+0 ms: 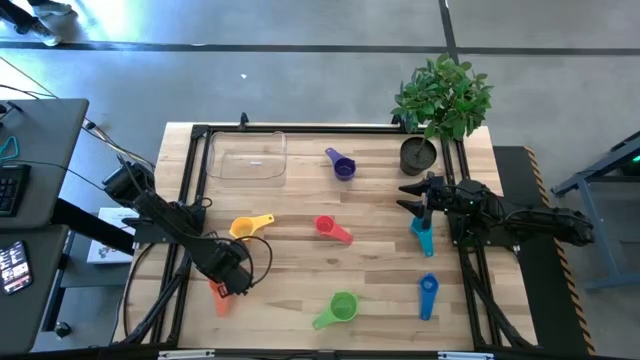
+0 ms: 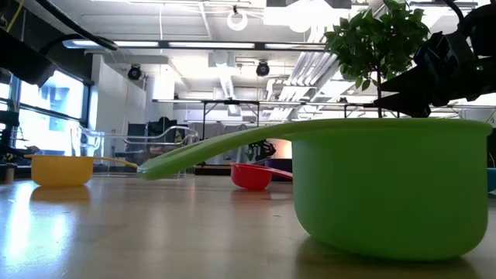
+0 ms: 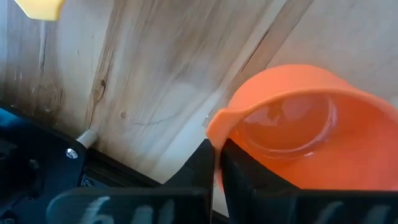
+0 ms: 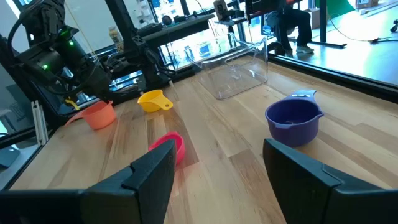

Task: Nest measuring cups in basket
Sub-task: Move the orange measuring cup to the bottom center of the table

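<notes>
Your orange cup (image 3: 298, 130) sits at the near-left edge of the table (image 1: 300, 270), and your left gripper (image 1: 228, 280) has its fingers closed on the cup's rim, as the left wrist view shows, with the bowl sticking out past the fingertips. Just beyond it lies the yellow cup (image 1: 250, 226), then the red cup (image 1: 330, 228) near the table's middle, the green cup (image 1: 338, 308) toward the front edge, the blue cup (image 1: 427, 294) at the front right, and the purple cup (image 1: 341, 165) farther back. You see the clear basket (image 1: 247, 157) at the back left, with no cup in it. Your right gripper (image 1: 414, 196) hovers at the right side with its fingers spread wide and nothing between them, directly above the teal cup (image 1: 422, 236), beside the dark plant pot (image 1: 418, 154).
</notes>
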